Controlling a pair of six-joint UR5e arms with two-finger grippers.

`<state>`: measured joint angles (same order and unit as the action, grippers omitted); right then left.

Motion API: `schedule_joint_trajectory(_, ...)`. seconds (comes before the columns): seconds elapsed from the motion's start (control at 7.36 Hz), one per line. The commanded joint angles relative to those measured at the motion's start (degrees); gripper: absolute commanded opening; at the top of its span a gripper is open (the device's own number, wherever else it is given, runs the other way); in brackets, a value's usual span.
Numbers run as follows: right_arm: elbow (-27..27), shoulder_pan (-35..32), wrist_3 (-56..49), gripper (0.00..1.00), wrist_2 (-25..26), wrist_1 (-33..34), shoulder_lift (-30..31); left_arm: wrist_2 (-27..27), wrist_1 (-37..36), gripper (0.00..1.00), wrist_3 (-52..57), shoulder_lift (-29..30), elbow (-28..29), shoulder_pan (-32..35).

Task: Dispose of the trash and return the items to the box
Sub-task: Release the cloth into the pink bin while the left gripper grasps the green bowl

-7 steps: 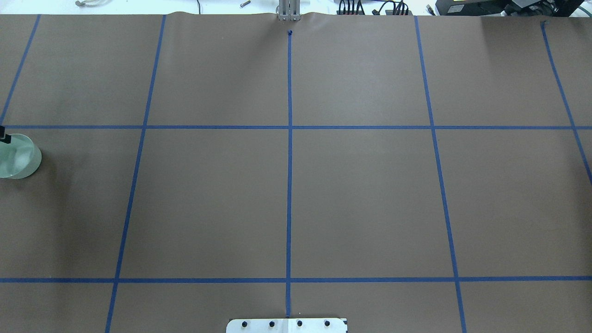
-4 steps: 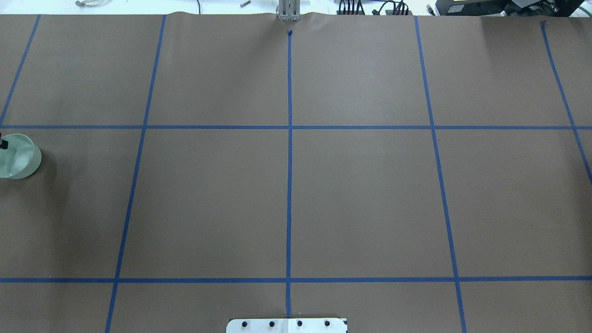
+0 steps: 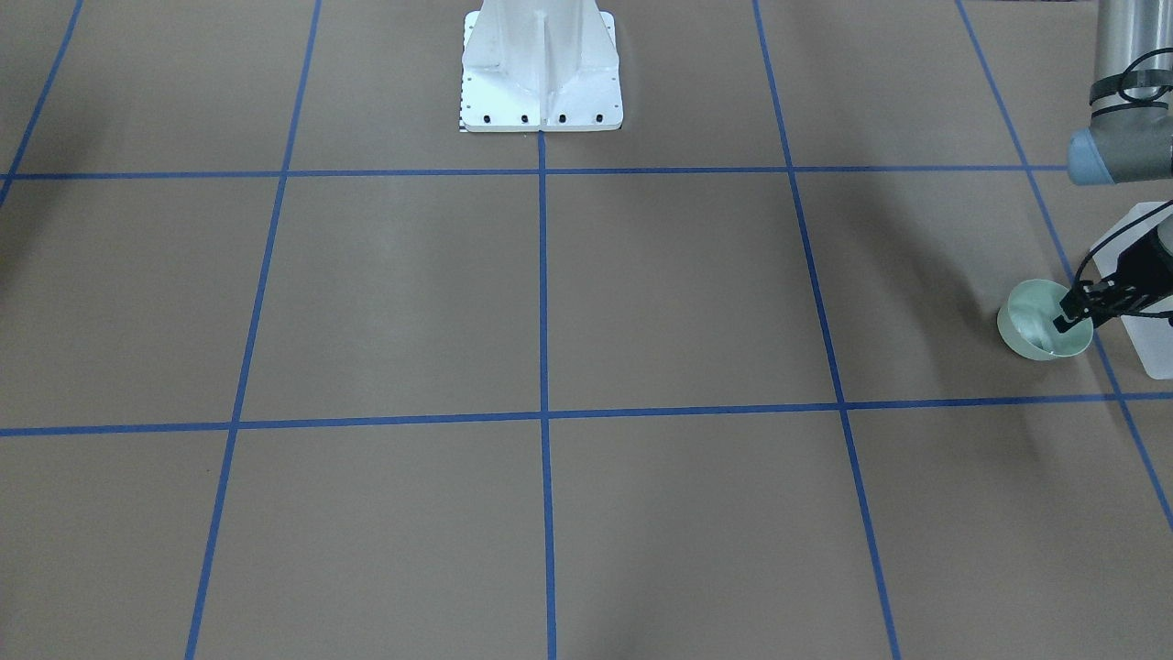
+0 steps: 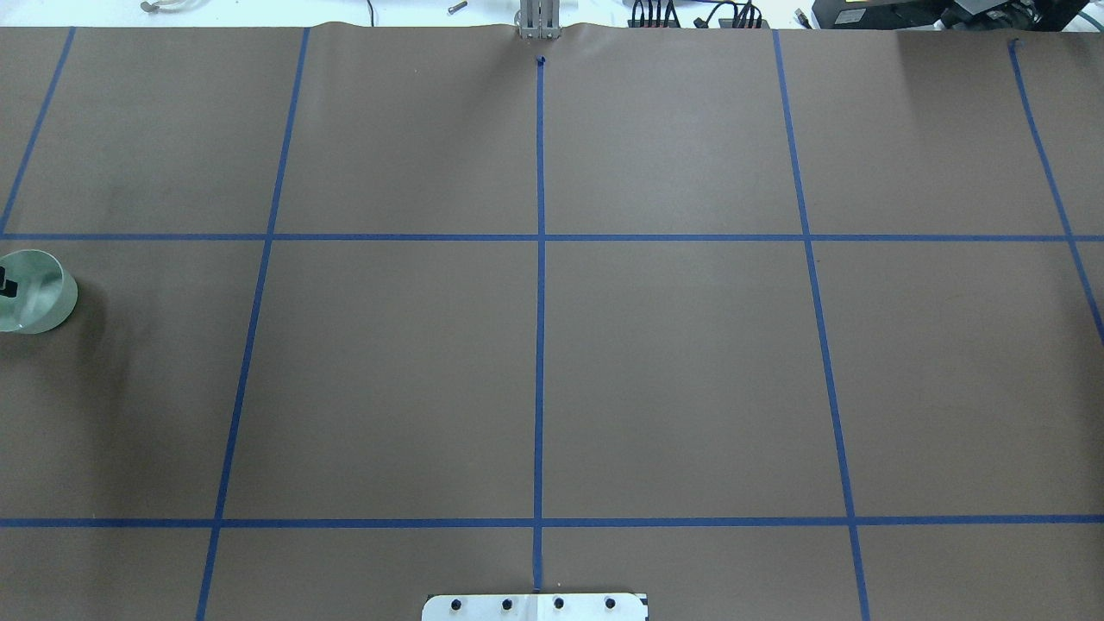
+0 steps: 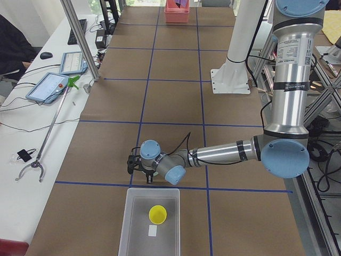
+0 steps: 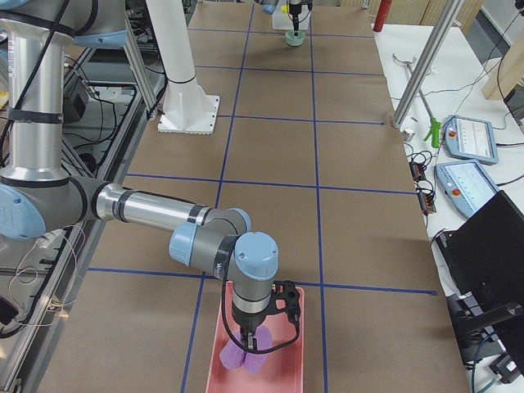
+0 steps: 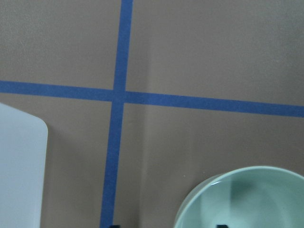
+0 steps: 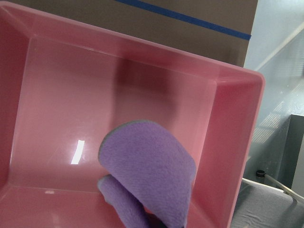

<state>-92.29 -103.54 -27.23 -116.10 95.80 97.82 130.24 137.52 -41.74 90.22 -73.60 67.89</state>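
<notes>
The pale mint-green bowl (image 3: 1031,325) stands upright on the brown table at its left end, and shows at the edge of the overhead view (image 4: 43,302). My left gripper (image 3: 1074,316) is open, its two fingers astride the bowl's wall, one fingertip (image 7: 219,225) inside. The frosted white box (image 5: 136,229) lies just beside the bowl, with the yellow cup (image 5: 157,214) inside. My right gripper (image 6: 255,337) hangs over a pink bin (image 8: 228,142) at the far end, shut on a purple cloth (image 8: 152,171) whose lower end hangs above the bin floor.
The white robot base (image 3: 541,73) stands at the table's middle back edge. Blue tape lines (image 4: 540,302) cross the brown table. The box's corner (image 7: 19,166) shows near the bowl. Tablets (image 5: 50,85) and a grabber tool lie on the side bench.
The left gripper's finger has moved from the bowl's far rim further into the bowl. The bowl has not moved.
</notes>
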Motion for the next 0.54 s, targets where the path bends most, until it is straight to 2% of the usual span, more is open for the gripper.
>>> schedule_joint_trajectory(0.0, 0.6, 0.0, -0.1, 0.7, -0.1, 0.0, -0.2, -0.3, 0.0, 0.0, -0.9, 0.0, -0.4, -0.6)
schedule_joint_trajectory(0.14, 0.5, 0.0, 0.2, 1.0, -0.3, -0.1, 0.0, 0.3, -0.1, 0.0, -1.0, 0.0, -0.5, -0.6)
schedule_joint_trajectory(0.27, 0.3, 0.0, 0.2, 1.0, -0.4, -0.3, -0.3, 0.5, -0.1, 0.0, -0.9, -0.1, -0.8, -0.5)
schedule_joint_trajectory(0.41, -0.2, 0.0, 0.1, 1.0, -0.5, -0.3, -0.6, 3.2, -0.3, 0.0, -1.0, -0.1, -1.7, -0.4)
